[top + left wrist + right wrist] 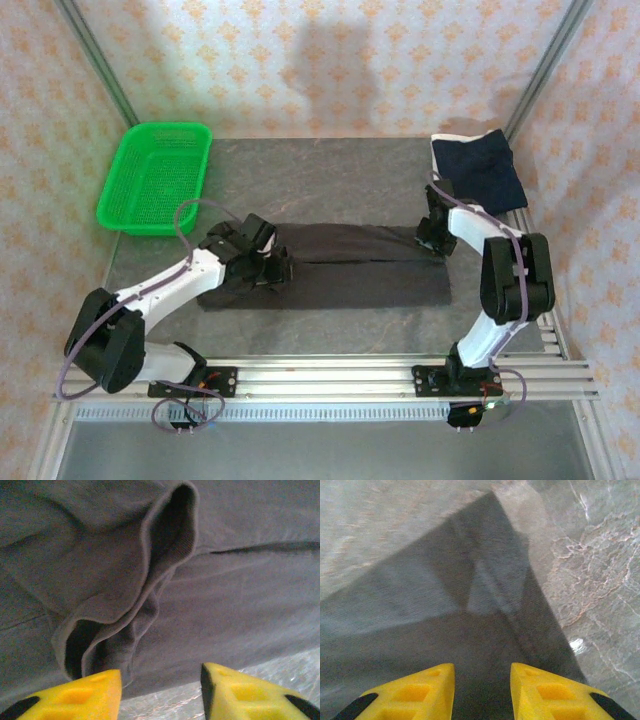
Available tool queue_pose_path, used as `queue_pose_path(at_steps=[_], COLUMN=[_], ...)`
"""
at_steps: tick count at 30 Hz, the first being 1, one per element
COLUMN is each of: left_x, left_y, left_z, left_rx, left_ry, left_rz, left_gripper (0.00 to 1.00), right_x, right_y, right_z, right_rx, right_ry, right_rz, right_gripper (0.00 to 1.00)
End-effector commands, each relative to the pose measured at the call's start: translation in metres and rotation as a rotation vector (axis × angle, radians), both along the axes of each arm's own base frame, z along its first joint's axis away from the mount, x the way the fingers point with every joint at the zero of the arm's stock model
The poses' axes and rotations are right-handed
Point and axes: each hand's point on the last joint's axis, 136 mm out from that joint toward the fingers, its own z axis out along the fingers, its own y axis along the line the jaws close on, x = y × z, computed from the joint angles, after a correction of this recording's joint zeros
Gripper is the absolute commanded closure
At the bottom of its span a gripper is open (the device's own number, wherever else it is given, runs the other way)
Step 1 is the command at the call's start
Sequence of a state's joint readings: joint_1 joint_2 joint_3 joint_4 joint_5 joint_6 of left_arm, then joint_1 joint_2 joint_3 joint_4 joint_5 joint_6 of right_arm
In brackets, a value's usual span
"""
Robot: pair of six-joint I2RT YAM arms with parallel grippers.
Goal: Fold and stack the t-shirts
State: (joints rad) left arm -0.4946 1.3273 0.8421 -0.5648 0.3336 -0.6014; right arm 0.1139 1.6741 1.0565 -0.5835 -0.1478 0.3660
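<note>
Left claw (pixel 268 258) is hovering, in the overhead view, over the left end of the dark charcoal-brown short-sleeved cloth t-shirt (pixel 360 272). That shirt is lying stretched out flat across the middle of the grey marbled desk (pixel 330 180), nearer its near edge. At the shirt's far right corner the right claw (pixel 430 235) is sitting low. A folded navy blue cloth t-shirt (pixel 478 170) is resting in the far right corner of the desk, with a thin white cloth edge (pixel 455 138) peeking out along its far side. A green plastic mesh basket (pixel 155 178) is standing in the far left corner.

On the left wrist camera, the left claw's yellow fingers (pixel 95 695) are standing spread with nothing between them, just short of the charcoal shirt's gaping, bunched sleeve opening (pixel 170 535).

On the right wrist camera, the right claw's yellow fingers (pixel 420 692) are standing apart too, pinching nothing, low over flat charcoal cloth. The shirt's corner is pointing away from them, and bare desk is showing on the right.
</note>
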Motion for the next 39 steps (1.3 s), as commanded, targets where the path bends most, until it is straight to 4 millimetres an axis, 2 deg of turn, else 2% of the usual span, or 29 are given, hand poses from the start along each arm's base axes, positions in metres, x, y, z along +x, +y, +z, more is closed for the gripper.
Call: queue_pose_path(at_steps=[1, 2, 4, 5, 7, 8, 12, 16, 18, 20, 24, 28, 30, 32, 37, 38, 39], left_x=[0.016, 0.023, 0.04, 0.047, 0.062, 0.069, 0.088, 0.092, 0.09, 0.085, 0.068, 0.046, 0.029, 0.007, -0.034, -0.042, -0.047], left_y=[0.026, 0.036, 0.049, 0.049, 0.034, 0.028, 0.013, 0.003, 0.002, 0.004, 0.026, 0.061, 0.079, 0.097, 0.127, 0.135, 0.141], left_z=[0.024, 0.031, 0.038, 0.038, 0.035, 0.028, 0.007, -0.005, -0.009, -0.009, 0.002, 0.024, 0.027, 0.02, -0.003, -0.004, -0.003], left_rx=[0.029, 0.052, 0.128, 0.151, 0.137, 0.141, 0.207, 0.226, 0.234, 0.239, 0.287, 0.324, 0.342, 0.344, 0.28, 0.286, 0.288], left_ry=[-0.066, -0.092, -0.144, -0.143, -0.126, -0.105, -0.056, -0.032, -0.012, -0.002, -0.011, -0.068, -0.079, -0.075, -0.102, -0.111, -0.122], left_rz=[0.096, 0.136, 0.176, 0.171, 0.126, 0.105, 0.04, -0.006, -0.02, -0.028, 0.01, 0.141, 0.233, 0.357, 0.605, 0.646, 0.668], left_gripper=[0.38, 0.33, 0.29, 0.28, 0.28, 0.29, 0.32, 0.33, 0.43, 0.56, 0.98, 1.0, 1.0, 1.0, 0.99, 0.96, 0.85], right_x=[-0.001, -0.001, -0.001, 0.0, 0.001, 0.001, -0.001, -0.006, -0.008, -0.008, -0.007, -0.006, -0.005, -0.005, -0.002, -0.001, 0.001], right_y=[0.029, 0.04, 0.06, 0.068, 0.078, 0.083, 0.082, 0.074, 0.071, 0.068, 0.06, 0.056, 0.056, 0.057, 0.061, 0.063, 0.064], right_z=[0.029, 0.033, 0.041, 0.043, 0.042, 0.039, 0.022, 0.011, 0.006, 0.004, 0.002, 0.001, -0.002, -0.004, -0.009, -0.01, -0.01], right_rx=[0.033, 0.042, 0.061, 0.07, 0.107, 0.127, 0.126, 0.08, 0.063, 0.043, -0.009, -0.038, -0.038, -0.037, -0.026, -0.021, -0.018], right_ry=[-0.105, -0.134, -0.183, -0.203, -0.214, -0.214, -0.186, -0.161, -0.146, -0.137, -0.122, -0.102, -0.094, -0.085, -0.07, -0.067, -0.066], right_rz=[0.077, 0.101, 0.147, 0.16, 0.173, 0.176, 0.169, 0.159, 0.159, 0.158, 0.155, 0.161, 0.166, 0.167, 0.183, 0.185, 0.19], right_gripper=[0.62, 0.6, 0.57, 0.56, 0.55, 0.55, 0.55, 0.55, 0.55, 0.55, 0.56, 0.56, 0.56, 0.56, 0.56, 0.56, 0.56])
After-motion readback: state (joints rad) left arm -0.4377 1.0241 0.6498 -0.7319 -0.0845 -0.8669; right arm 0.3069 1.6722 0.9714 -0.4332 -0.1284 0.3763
